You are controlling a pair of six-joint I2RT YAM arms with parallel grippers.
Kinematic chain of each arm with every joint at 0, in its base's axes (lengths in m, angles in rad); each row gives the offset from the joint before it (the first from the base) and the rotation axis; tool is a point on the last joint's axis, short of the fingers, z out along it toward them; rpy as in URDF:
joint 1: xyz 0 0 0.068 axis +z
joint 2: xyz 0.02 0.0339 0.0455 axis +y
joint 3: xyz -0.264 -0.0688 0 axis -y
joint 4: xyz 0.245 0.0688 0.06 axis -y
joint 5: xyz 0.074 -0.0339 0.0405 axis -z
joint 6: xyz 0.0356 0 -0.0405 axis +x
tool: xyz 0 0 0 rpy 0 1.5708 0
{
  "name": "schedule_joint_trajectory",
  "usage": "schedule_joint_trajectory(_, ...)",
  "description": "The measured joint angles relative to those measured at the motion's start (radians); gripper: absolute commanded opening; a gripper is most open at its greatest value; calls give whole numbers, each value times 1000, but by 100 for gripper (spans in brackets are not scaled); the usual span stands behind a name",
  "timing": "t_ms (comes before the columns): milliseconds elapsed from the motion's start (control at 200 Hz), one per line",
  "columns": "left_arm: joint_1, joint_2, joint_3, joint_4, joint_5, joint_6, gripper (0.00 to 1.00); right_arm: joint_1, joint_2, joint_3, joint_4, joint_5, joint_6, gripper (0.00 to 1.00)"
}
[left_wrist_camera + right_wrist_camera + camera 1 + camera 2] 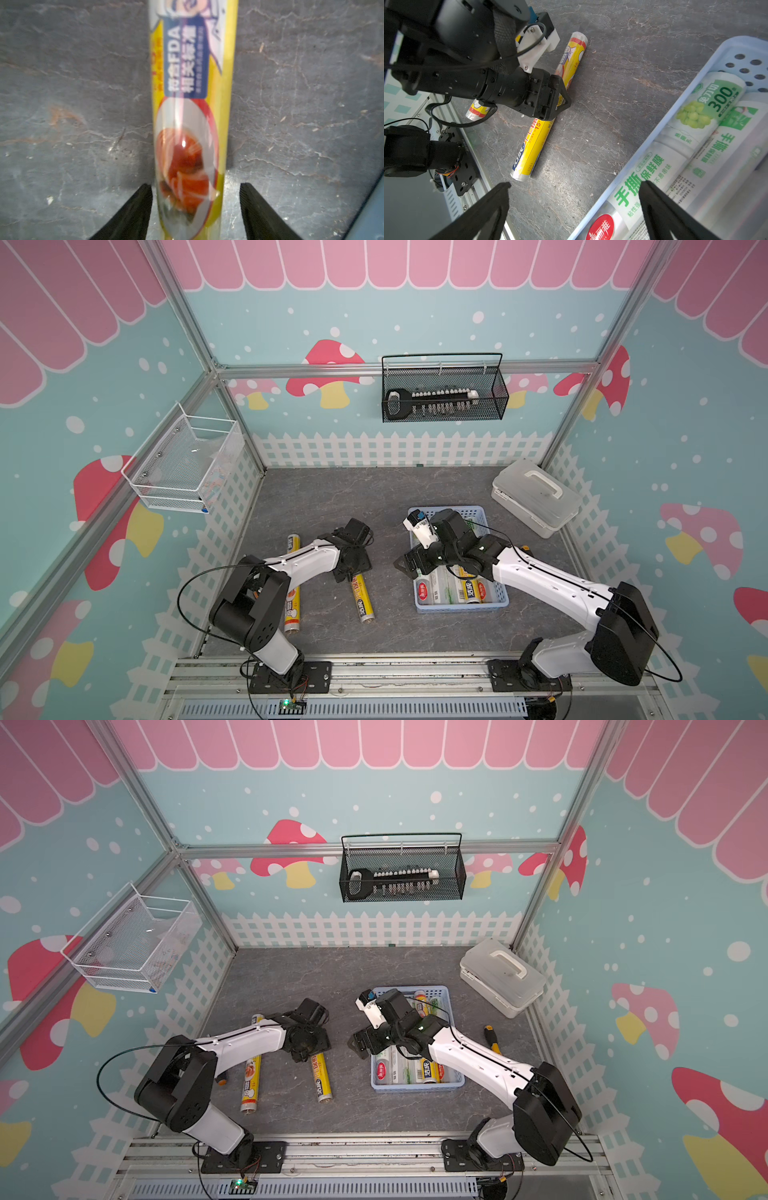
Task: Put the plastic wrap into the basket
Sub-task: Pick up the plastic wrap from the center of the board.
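A yellow plastic wrap roll (362,601) (187,83) lies on the grey table, and my left gripper (347,572) (195,185) is down over its middle. It is open: one of the fingers (141,199) is almost on the roll and a gap shows at the opposite one. A second yellow roll (292,597) (251,1085) lies further left, partly under the left arm. The light-blue basket (461,608) (654,133) holds several rolls (440,591) (675,145). My right gripper (409,566) (575,183) hangs open and empty over the basket's left edge.
A yellow-handled screwdriver (492,1039) lies right of the basket. A grey lidded box (536,497) stands at the back right. A black wire basket (444,398) hangs on the back wall and a white wire basket (187,464) on the left wall.
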State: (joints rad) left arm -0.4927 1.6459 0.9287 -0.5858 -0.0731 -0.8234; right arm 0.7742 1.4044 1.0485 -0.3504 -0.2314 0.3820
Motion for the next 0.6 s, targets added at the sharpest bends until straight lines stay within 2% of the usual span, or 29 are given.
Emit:
schedule_joint_trajectory(180,-39,43,37,-42,-64,0,60,0,-26,-17,-12,51,-2,99)
schedule_joint_trajectory(455,-43,68,53,-73,-118,2,53,0,-82,-32,-32,144,-9,100)
schedule_joint_trajectory(495,-45,74,60,-74,-119,2,50,0,-89,-37,-33,158,-9,99)
schedule_joint_trajectory(600,-48,80,72,-75,-119,6,30,0,-121,-56,-42,204,-9,99)
